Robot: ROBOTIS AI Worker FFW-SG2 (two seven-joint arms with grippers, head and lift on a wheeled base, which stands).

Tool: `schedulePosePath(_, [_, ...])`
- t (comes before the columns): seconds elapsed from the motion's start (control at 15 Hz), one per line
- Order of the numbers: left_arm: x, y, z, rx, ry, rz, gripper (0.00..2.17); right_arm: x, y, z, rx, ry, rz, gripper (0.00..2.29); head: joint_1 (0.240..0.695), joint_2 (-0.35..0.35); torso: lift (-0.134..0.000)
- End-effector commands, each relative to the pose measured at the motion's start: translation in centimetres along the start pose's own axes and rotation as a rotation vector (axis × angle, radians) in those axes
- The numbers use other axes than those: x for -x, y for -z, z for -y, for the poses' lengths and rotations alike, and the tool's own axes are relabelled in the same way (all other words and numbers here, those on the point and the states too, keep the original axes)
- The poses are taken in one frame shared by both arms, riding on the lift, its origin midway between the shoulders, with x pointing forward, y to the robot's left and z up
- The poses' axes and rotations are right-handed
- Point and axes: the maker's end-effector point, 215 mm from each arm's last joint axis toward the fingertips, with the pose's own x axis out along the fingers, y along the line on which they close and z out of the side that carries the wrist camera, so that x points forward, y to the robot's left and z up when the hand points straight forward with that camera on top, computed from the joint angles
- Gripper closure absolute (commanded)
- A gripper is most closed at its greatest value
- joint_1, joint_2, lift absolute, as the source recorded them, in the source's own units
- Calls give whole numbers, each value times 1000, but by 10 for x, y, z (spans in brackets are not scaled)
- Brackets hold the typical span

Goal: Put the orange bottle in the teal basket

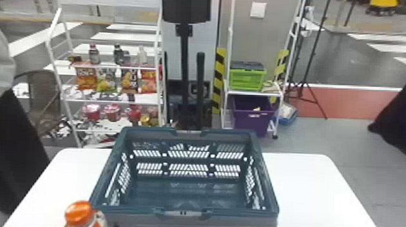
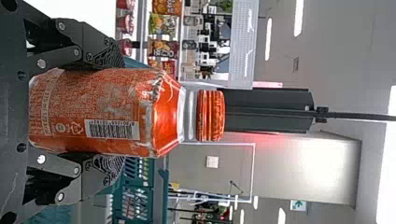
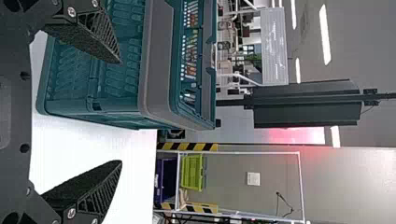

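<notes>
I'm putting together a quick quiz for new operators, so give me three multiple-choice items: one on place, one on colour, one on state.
1. Where is the bottle?
A) In the basket
B) Between the left claw's fingers
C) Lying on the table

2. What colour is its cap?
A) Orange
B) Green
C) White

3. How is the right claw?
A) Shut, empty
B) Shut on a bag
C) Open, empty

Key:
1 B: a finger lies along either side.
2 A: the head view also shows it orange.
3 C: its fingertips stand wide apart, holding nothing.
</notes>
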Motion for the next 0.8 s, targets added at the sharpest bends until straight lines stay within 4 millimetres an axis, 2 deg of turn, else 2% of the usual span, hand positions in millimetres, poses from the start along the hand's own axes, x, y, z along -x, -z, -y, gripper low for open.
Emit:
schedulePosePath(0.0, [-8,-22,-2,-20,-4,9,623,-1,3,1,3,-1,-5,130,499,0,0])
schedulePosePath(0.07, [-13,-31,-4,-28,-7,16,620,-2,3,1,2,0,-5,130,499,0,0])
schedulePosePath(0.33, [-39,-44,-8,-32,-10,-34,620,-4,8,4,-5,0,-16,130,499,0,0])
schedulePosePath(0.53, [-66,-69,-12,-40,-16,-32,616,-6,12,5,-3,1,-25,130,499,0,0])
schedulePosePath(0.6, [-76,-69,-12,-38,-13,-52,616,-7,12,6,-2,1,-25,130,499,0,0])
schedulePosePath(0.73, [-94,-57,-7,-65,35,-119,559,-7,13,6,-2,4,-29,130,499,0,0])
